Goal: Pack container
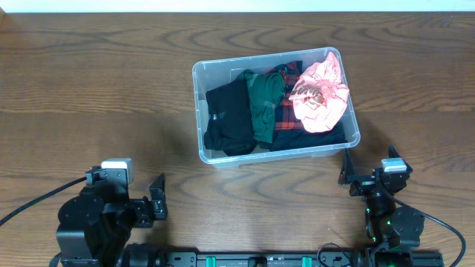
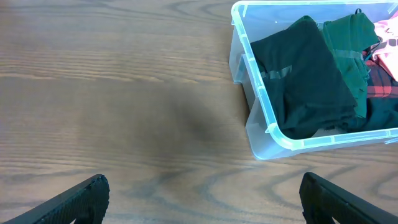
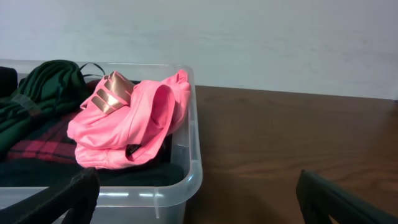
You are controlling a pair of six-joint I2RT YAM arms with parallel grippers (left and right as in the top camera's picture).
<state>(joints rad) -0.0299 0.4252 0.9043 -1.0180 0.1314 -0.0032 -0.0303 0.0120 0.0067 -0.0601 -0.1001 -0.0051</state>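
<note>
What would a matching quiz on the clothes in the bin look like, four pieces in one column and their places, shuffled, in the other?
Things in the bin:
1. black garment
2. green garment
3. pink garment
4. red plaid cloth

Places:
A. on top, at the end nearer the right arm
B. at the end nearer the left arm
C. in the middle, right beside the black one
D. partly covered, showing between green and pink

Pairs: 1-B, 2-C, 3-A, 4-D.
</note>
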